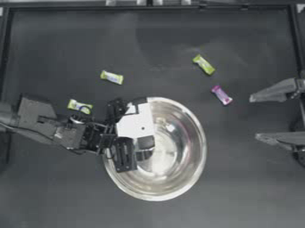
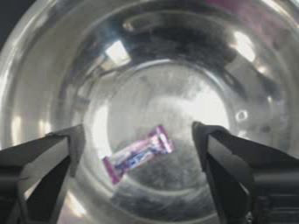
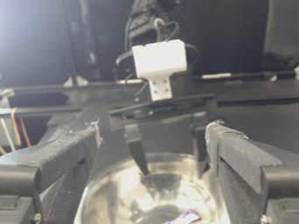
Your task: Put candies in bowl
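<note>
The dark table (image 1: 59,196) carries the shiny silver bowl (image 1: 184,173), which stands a little toward the near edge of the middle. Four wrapped candies lie directly on the tabletop, all on the far side of the bowl. A yellow-green candy (image 1: 80,106) lies toward the left edge, near the bowl's rim. A second yellow-green candy (image 1: 111,77) lies farther back, well apart from the bowl. A third yellow-green candy (image 1: 204,64) lies toward the far right corner, tilted. A pink-purple candy (image 1: 221,95) lies just nearer than it, toward the right edge.
</note>
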### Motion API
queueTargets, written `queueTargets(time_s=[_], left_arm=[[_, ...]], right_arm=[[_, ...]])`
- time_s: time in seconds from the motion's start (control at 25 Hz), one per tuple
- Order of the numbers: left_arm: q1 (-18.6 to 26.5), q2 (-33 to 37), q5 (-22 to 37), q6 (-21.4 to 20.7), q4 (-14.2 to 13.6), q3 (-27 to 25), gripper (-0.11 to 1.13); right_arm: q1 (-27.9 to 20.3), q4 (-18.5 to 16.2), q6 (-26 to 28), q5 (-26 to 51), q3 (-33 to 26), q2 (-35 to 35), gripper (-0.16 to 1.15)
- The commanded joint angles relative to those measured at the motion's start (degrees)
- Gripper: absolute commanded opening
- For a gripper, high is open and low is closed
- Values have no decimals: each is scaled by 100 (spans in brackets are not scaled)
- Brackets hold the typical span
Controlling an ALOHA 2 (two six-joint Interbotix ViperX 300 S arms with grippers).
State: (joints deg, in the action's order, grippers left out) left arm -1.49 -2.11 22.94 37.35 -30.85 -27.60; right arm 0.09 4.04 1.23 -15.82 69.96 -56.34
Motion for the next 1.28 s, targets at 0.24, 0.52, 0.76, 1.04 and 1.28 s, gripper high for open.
queueTargets(time_s=[0.24, 0.52, 0.76, 1.04, 1.28], left_arm=[[9, 1336, 290, -325, -97, -141, 103], [9, 2575, 237, -475, -97, -958, 103], [70, 3718, -501, -483, -202, -1828, 102], [483, 4430, -1406, -466, -176, -2628, 102], [510, 4579, -1424, -466, -176, -2760, 102]], right_arm=[[0, 18, -9, 44, -70, 35, 101], [-167, 88, -18, 246, -70, 35, 101], [-466, 132, -18, 809, -167, 26, 101], [-1424, 290, -18, 2329, -844, 360, 100], [-2232, 246, -18, 3762, -1714, 1292, 100]])
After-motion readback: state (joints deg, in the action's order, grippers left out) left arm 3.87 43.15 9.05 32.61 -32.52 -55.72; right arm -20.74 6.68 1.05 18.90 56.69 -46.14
